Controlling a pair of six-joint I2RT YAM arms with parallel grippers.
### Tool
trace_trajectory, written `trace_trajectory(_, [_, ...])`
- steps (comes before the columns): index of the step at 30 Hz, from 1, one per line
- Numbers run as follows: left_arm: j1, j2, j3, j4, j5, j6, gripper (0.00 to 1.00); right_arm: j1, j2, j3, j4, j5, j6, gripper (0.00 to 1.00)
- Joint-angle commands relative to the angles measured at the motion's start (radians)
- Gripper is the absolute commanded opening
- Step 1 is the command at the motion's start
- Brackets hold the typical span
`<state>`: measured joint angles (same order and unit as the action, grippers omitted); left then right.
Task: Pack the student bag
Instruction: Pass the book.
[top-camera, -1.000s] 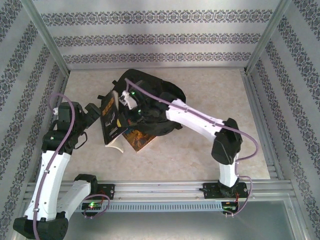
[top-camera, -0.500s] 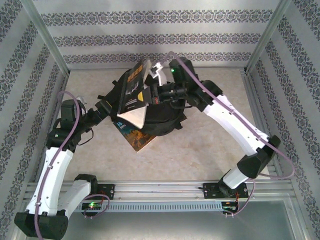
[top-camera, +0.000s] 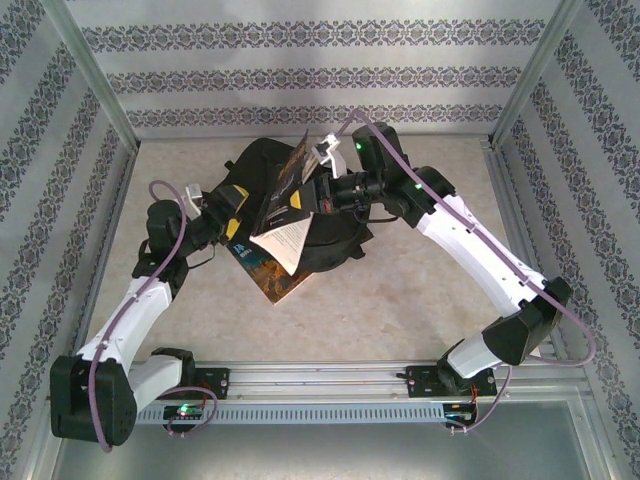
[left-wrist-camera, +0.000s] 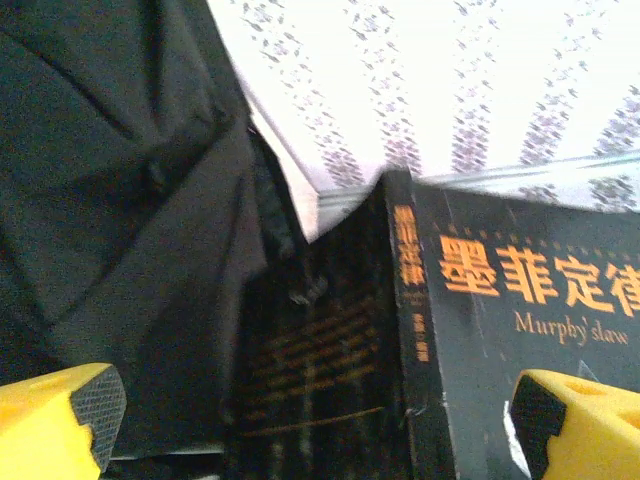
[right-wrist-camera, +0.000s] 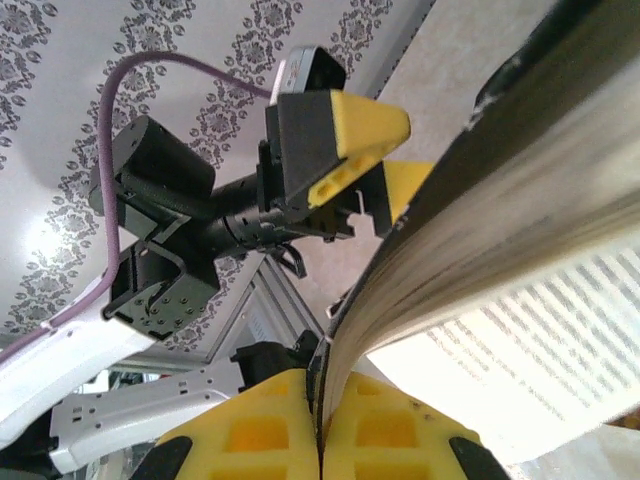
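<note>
The student bag (top-camera: 262, 162) lies slumped on the pale table (top-camera: 420, 290) in the upper middle of the overhead frame, just below the patterned back wall. Its dark bulk appears to run on a diagonal, from upper left down to lower right; which end is the rounded top cannot be told under the arms and book that cover it.

Above the bag the right gripper (top-camera: 318, 192) holds a black book (top-camera: 283, 187) with yellow lettering, tilted steeply, its spine rising toward the top of the frame and its white pages fanning open at the lower end. In the right wrist view the yellow fingers (right-wrist-camera: 260, 435) are pressed tight together on the thin edge of the cover — a firm pinch, with the page block (right-wrist-camera: 560, 320) hanging open to the right.

The right arm climbs from its base at the lower right, bends sharply at the elbow near the right edge, then reaches up and left, the wrist turned to point left across the bag.

The left arm rises from the lower left corner, folds at centre left and points right. The left gripper (top-camera: 236, 200) stands spread wide beside the book; in its own camera the two yellow fingertips (left-wrist-camera: 70, 410) sit at the bottom corners, grasping nothing, with the book's spine and bag fabric between them.

A second book (top-camera: 268, 278), orange-brown, lies flat on the table — partly under the bag's near edge.
</note>
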<state>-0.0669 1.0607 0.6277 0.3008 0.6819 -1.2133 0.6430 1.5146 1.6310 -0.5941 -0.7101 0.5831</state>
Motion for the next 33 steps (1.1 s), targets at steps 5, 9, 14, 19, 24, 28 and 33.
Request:
trace_trajectory(5, [-0.141, 0.097, -0.081, 0.458, 0.033, -0.194, 1.0, -0.011, -0.037, -0.05, 0.237, -0.1, 0.069, 0.0])
trace_trajectory(9, [-0.199, 0.187, -0.124, 0.62, -0.012, -0.266, 0.95, -0.022, -0.033, -0.087, 0.28, -0.107, 0.092, 0.0])
trace_trajectory(14, [-0.212, 0.265, -0.139, 0.77, -0.025, -0.336, 0.53, -0.045, -0.04, -0.152, 0.318, -0.118, 0.113, 0.0])
trace_trajectory(19, [-0.213, 0.269, -0.138, 0.779, -0.035, -0.335, 0.25, -0.055, -0.053, -0.211, 0.339, -0.106, 0.116, 0.0])
trace_trajectory(24, [-0.212, 0.256, -0.136, 0.758, -0.036, -0.313, 0.07, -0.063, -0.065, -0.256, 0.339, -0.079, 0.108, 0.0])
trace_trajectory(28, [-0.206, 0.231, -0.124, 0.714, -0.037, -0.277, 0.0, -0.068, -0.086, -0.303, 0.308, -0.027, 0.096, 0.0])
trace_trajectory(33, [-0.199, 0.176, -0.101, 0.614, -0.058, -0.204, 0.0, -0.068, -0.128, -0.4, 0.315, 0.036, 0.118, 0.21])
